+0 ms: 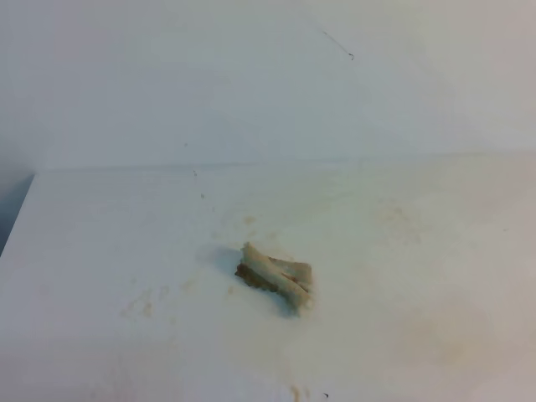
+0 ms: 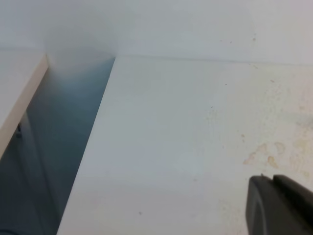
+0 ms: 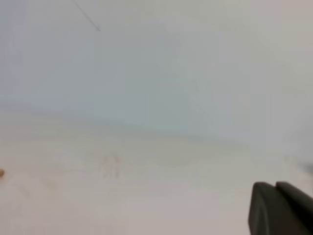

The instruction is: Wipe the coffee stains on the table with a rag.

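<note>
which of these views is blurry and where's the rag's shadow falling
Right wrist view: soft and hazy throughout, black right gripper blurred. Left wrist view: sharper, table edge crisp. Exterior high view: the wadded cream-grey rag with brown edges casts a faint bluish shadow at its left on the white table.

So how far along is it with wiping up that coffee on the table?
Looks mostly done: no coffee puddle shows on the table, only faint tan smudges. The rag lies wadded and brown-edged near the middle, nothing holding it. Nothing is in hand: the left gripper and right gripper are shut and empty, away from it. Left, perhaps, the faint smudges.
</note>
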Available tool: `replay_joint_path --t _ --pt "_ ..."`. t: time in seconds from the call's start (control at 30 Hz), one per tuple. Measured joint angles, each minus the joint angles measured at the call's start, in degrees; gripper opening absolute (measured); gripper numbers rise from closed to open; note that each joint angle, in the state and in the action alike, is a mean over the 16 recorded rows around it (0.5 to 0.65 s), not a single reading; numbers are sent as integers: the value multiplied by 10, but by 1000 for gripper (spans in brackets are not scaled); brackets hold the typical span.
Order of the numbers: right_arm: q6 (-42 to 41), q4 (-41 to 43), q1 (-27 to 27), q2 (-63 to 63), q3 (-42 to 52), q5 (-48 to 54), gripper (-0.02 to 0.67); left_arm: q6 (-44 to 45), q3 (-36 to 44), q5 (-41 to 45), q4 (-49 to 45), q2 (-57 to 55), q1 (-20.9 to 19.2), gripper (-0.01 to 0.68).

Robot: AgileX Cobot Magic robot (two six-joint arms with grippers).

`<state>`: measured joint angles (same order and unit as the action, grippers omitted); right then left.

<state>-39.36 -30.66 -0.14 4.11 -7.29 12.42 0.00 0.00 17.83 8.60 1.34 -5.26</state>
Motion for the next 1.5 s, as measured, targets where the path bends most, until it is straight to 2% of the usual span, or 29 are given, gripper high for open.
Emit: replay_joint_path --t 0.17,0.27,0.67,0.8,0.93,1.5 --pt "17 -6 -30 -18 53 -7 3 0 0 0 0 0 0 -4" --pt "56 21 -33 -19 71 -9 3 0 0 0 0 -1 0 -4" --pt "378 290 -33 -28 88 49 2 0 0 0 0 -1 0 -4" --pt "452 353 -35 -36 88 75 2 0 0 0 0 -1 0 -4" --pt "475 374 -41 -43 88 86 2 0 0 0 0 0 0 -4" --pt "476 378 -72 -48 87 90 1 0 0 0 0 -1 0 -4"
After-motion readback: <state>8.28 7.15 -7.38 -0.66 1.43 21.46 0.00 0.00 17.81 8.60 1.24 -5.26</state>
